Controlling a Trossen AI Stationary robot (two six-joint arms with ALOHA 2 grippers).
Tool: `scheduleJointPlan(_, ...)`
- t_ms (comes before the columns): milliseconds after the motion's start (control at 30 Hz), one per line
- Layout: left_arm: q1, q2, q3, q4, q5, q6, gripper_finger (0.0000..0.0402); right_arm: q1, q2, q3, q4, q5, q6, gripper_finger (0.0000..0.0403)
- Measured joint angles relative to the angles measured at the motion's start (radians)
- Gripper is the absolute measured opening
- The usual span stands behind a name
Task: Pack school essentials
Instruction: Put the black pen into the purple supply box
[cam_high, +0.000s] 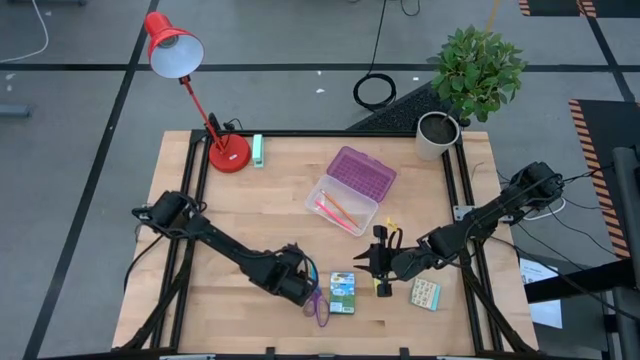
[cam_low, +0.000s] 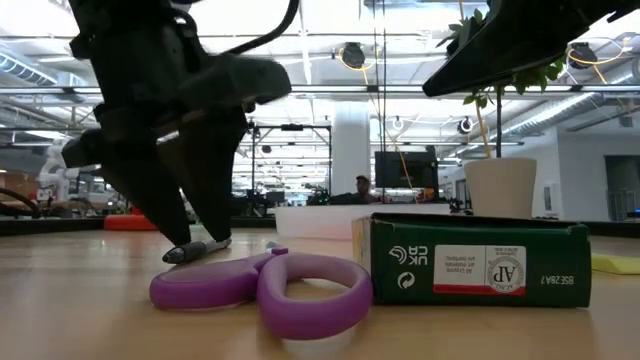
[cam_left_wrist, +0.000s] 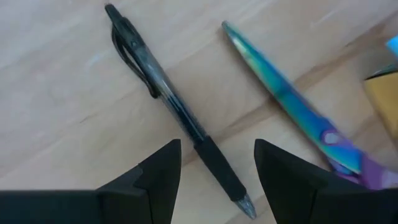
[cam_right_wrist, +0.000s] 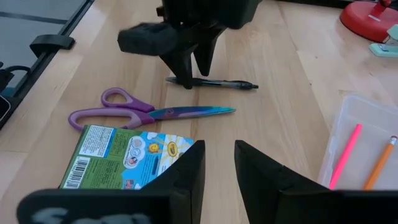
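The left gripper (cam_left_wrist: 216, 177) is hanging low over the wooden table (cam_high: 250, 215), its two dark fingers standing apart on either side of the black pen (cam_left_wrist: 177, 115), which is lying flat on the wood between them; the right wrist view is showing the fingertips down at the pen's grip end, though whether they are touching it cannot be told. Taking the green-yellow crayon box (cam_high: 342, 293) as the landmark, the pen is lying just beyond the purple-handled scissors (cam_right_wrist: 134, 112), and the scissors are resting flat right beside the box on its left-arm side, their iridescent blades pointing away from the purple loops. On the other side of the box, the right gripper (cam_right_wrist: 217, 165) is hovering above the table with its jaws a narrow way open and holding nothing. A small yellow piece (cam_high: 383, 287) is sitting on the wood by that gripper, and the small patterned pack (cam_high: 425, 293) is lying a little farther from the box on the same side. Behind the box, toward the middle of the table, the clear case (cam_high: 342, 205) is standing open with its purple lid (cam_high: 362, 172) folded back, and a pink pencil (cam_right_wrist: 345, 155) and an orange pencil (cam_right_wrist: 379, 163) are lying inside it. Well behind the box, at the far edge, a red desk lamp (cam_high: 228, 153) is standing with a mint-green block (cam_high: 258, 150) just beside its base, and a potted plant (cam_high: 470, 80) is sitting at the far corner.
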Motion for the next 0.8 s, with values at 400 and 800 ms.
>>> scheduleJointPlan(400,0.001,0.025,0.001,0.003,0.009,-0.010,0.0179,0.001,0.000,0.000,0.016,-0.004,0.001,0.0082)
scheduleJointPlan(800,0.002,0.027,0.000,-0.011,0.007,0.012,0.0075,0.007,0.000,0.000,0.016,-0.004,0.001,0.0082)
